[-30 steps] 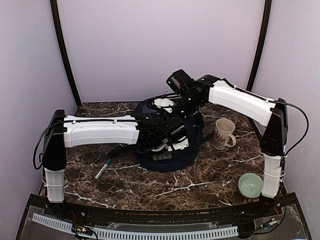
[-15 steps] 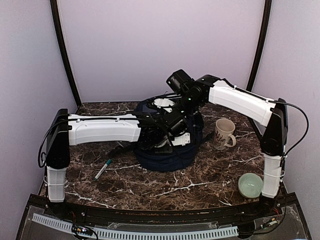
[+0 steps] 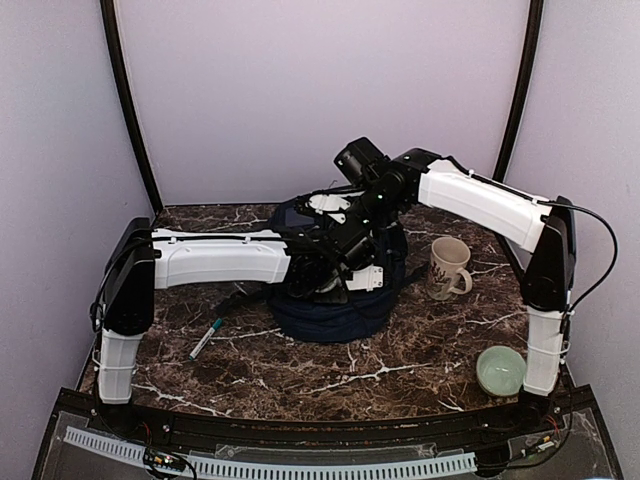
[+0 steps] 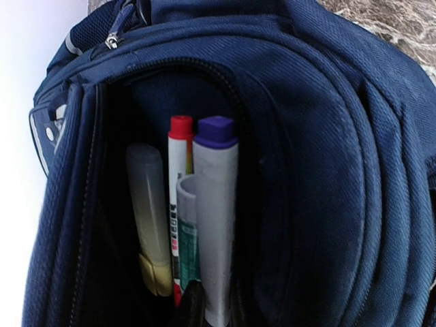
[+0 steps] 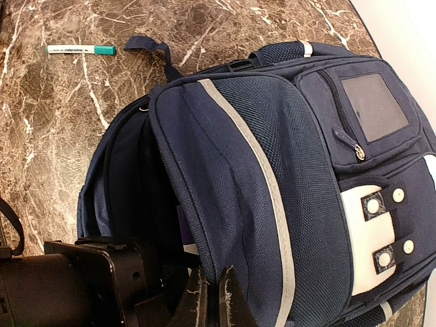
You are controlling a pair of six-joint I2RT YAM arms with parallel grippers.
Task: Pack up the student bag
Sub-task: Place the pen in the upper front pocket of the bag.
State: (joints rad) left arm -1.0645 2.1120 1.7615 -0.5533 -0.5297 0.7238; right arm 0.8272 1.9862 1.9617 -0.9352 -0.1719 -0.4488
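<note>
The navy student bag [image 3: 330,305] lies mid-table with a pocket held wide. My right gripper [image 5: 216,293] is shut on the rim of the pocket's flap [image 5: 225,170], pulling it apart. My left gripper [image 4: 216,310] reaches into that pocket, shut on the white barrel of a purple-capped marker [image 4: 215,204]. In the pocket beside it stand a red-capped marker [image 4: 179,157], a yellow highlighter [image 4: 146,204] and a green-labelled pen [image 4: 186,235]. In the top view the left fingers are hidden inside the bag.
A green-capped marker [image 3: 205,339] lies on the marble table left of the bag, also visible in the right wrist view [image 5: 80,50]. A printed mug [image 3: 447,267] stands right of the bag. A pale green bowl [image 3: 500,370] sits by the right arm's base.
My left arm has moved slightly back and right, with the marker still in the bag's pocket. The right gripper has kept its hold on the flap.
</note>
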